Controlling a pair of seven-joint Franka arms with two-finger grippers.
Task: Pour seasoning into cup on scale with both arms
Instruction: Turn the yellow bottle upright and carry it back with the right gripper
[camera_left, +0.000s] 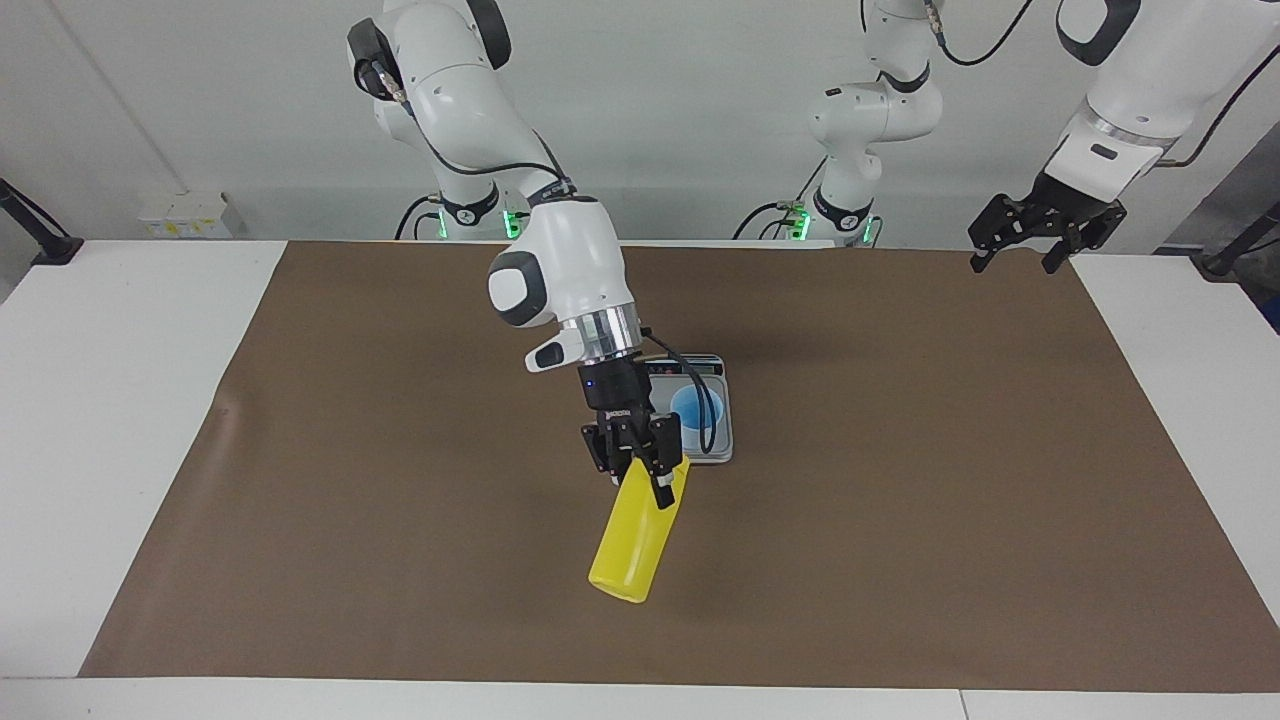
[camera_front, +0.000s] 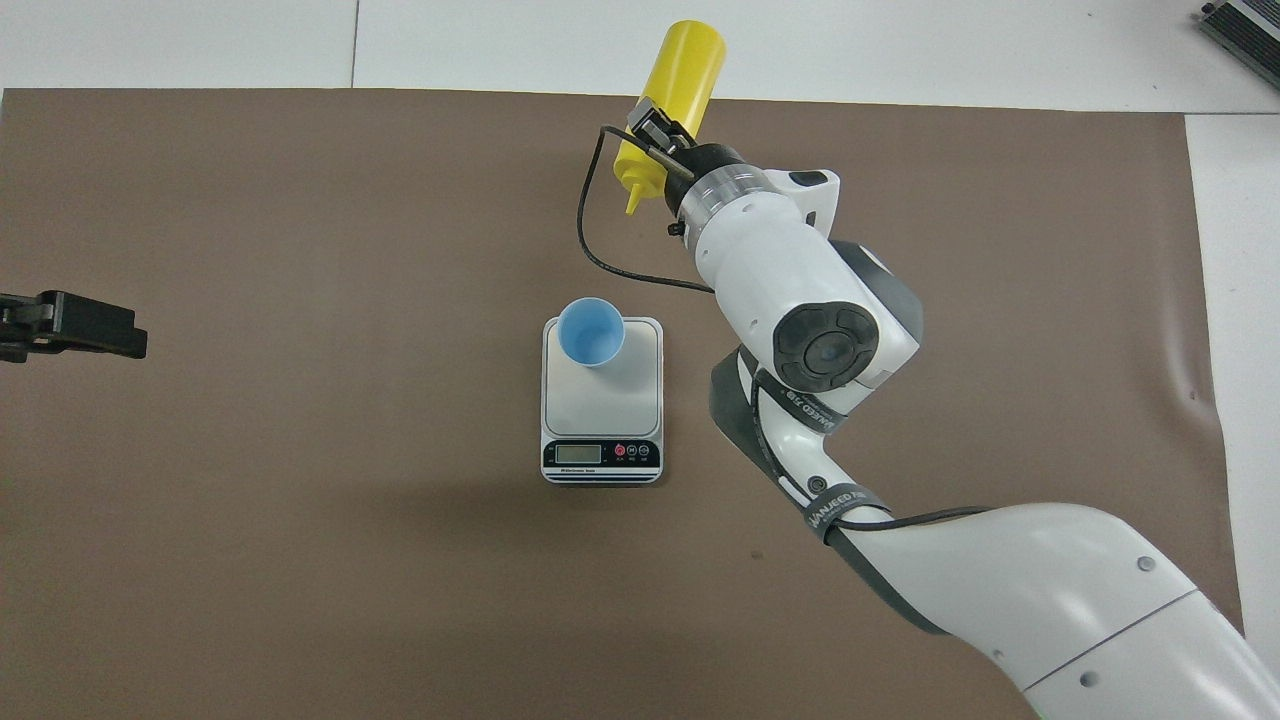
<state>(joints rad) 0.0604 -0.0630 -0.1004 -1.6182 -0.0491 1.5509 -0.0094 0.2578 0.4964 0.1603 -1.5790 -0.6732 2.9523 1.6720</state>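
Right gripper (camera_left: 637, 468) clamping tilted seasoning (camera_left: 632, 540), cup (camera_front: 591, 332) on scale (camera_front: 602, 400)

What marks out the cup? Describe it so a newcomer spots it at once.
Find the brown mat covering the table; near its middle lies a small silver scale. The cup stands on the scale's platform, at the end away from the display. It is the only light blue thing there, short and handleless, unlike the tall yellow bottle held in the right gripper.
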